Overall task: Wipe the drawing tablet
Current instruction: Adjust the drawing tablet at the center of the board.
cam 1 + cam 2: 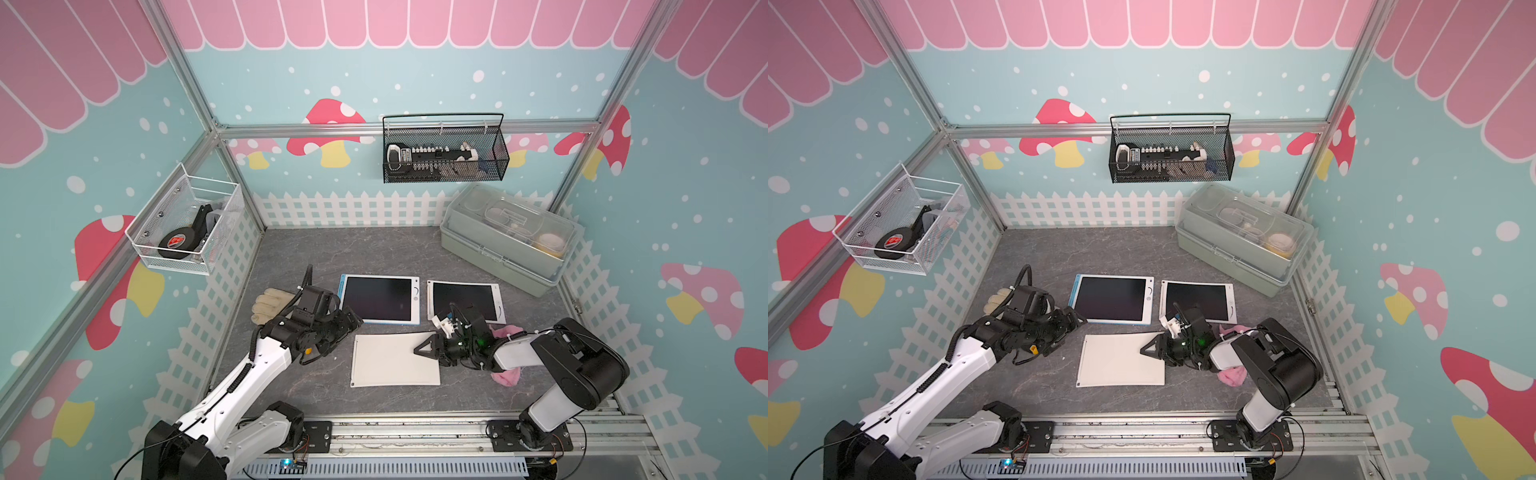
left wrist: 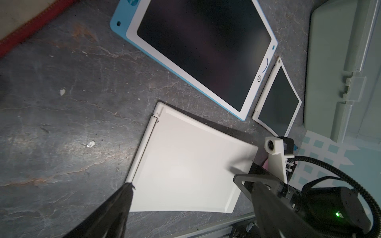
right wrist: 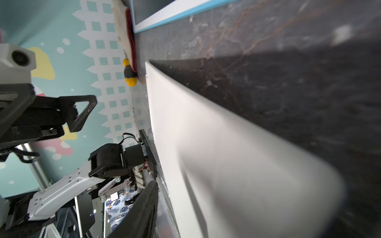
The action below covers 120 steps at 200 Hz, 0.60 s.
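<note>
A drawing tablet (image 1: 390,361) (image 1: 1117,361) lies at the front middle with its plain white back up, and it also shows in both wrist views (image 2: 185,164) (image 3: 206,144). Two more lie behind it with their dark screens up: a blue-edged tablet (image 1: 378,298) (image 2: 206,51) and a white-framed tablet (image 1: 465,299) (image 2: 278,103). My right gripper (image 1: 419,349) (image 1: 1146,349) is at the white tablet's right edge, jaws apart with the edge between them. A pink cloth (image 1: 507,376) (image 1: 1231,376) lies under the right arm. My left gripper (image 1: 353,322) (image 2: 193,185) hovers open and empty by the tablet's left side.
A beige glove (image 1: 268,303) lies at the left behind the left arm, and a yellow-and-black screwdriver (image 3: 129,74) is beside it. A lidded green box (image 1: 507,241) stands at the back right. A white wire basket (image 1: 183,224) and a black mesh basket (image 1: 444,149) hang on the walls.
</note>
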{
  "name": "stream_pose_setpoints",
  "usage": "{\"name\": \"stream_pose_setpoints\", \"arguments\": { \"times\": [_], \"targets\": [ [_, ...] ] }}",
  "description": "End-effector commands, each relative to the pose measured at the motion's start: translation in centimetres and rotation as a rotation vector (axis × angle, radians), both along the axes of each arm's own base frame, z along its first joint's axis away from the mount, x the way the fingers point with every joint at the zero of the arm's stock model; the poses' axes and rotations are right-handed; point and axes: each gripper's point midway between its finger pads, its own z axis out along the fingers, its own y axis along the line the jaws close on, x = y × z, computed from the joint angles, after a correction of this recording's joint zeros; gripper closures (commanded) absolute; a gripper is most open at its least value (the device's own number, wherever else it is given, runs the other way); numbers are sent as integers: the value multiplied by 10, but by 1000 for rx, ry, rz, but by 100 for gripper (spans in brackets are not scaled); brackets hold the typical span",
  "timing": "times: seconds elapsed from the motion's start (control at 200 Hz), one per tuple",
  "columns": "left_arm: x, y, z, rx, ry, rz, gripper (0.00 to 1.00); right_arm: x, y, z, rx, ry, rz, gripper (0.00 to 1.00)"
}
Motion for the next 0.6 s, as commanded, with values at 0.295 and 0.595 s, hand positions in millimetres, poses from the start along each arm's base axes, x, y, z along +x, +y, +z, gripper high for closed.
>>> {"name": "stream_pose_setpoints", "arguments": {
  "times": [0.295,0.595],
  "targets": [
    [-10,-1,-12,2,14,-34,11,24,-156,47,-933,-157,-247,29],
    [-12,-9,-22,-4,40,-62,11,12,-248,57,-1167,-95,-647,23]
  ]
}}
